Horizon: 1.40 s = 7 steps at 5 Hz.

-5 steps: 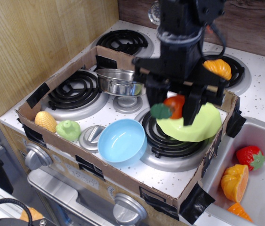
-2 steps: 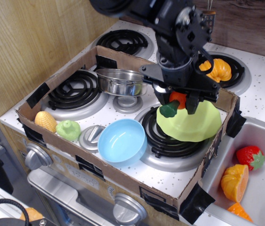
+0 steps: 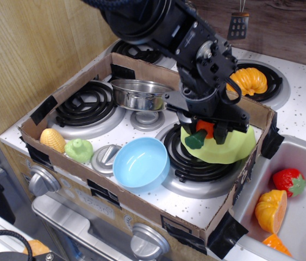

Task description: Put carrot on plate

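The gripper point(image 3: 211, 130) is sinking lower than a moment ago, its fingers clamping the carrot point(image 3: 201, 134), now nearly resting on the plate point(image 3: 234, 147); release seems next.

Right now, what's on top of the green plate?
The carrot lies over the plate, its green stub poking off the near-left rim, with the gripper around it. The gripper covers the carrot's tip and the plate's centre.
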Each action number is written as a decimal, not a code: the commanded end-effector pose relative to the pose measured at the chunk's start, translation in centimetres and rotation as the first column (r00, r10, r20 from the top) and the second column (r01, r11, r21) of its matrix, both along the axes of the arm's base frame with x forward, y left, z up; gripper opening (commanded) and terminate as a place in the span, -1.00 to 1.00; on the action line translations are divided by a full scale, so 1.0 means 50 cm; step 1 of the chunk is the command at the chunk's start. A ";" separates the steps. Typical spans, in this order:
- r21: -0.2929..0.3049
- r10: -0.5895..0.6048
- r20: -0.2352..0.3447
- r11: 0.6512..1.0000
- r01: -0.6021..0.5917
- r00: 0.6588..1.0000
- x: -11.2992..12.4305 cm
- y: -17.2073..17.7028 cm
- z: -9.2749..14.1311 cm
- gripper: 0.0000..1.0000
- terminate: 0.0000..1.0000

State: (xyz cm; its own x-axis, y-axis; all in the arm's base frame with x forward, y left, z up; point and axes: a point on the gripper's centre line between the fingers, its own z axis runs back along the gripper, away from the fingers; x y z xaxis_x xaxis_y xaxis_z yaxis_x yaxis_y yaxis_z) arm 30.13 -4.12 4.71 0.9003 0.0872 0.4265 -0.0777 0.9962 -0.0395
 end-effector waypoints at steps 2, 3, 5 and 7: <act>-0.043 -0.019 0.024 0.999 0.020 1.000 -0.012 -0.017 0.008 1.00 -1.00; -0.029 -0.057 -0.013 0.998 0.057 0.998 -0.005 -0.015 0.017 1.00 -1.00; 0.198 -0.074 -0.053 0.977 0.083 0.996 0.012 -0.014 0.142 1.00 -1.00; 0.233 -0.061 -0.049 0.970 0.071 0.997 0.015 -0.020 0.200 1.00 -1.00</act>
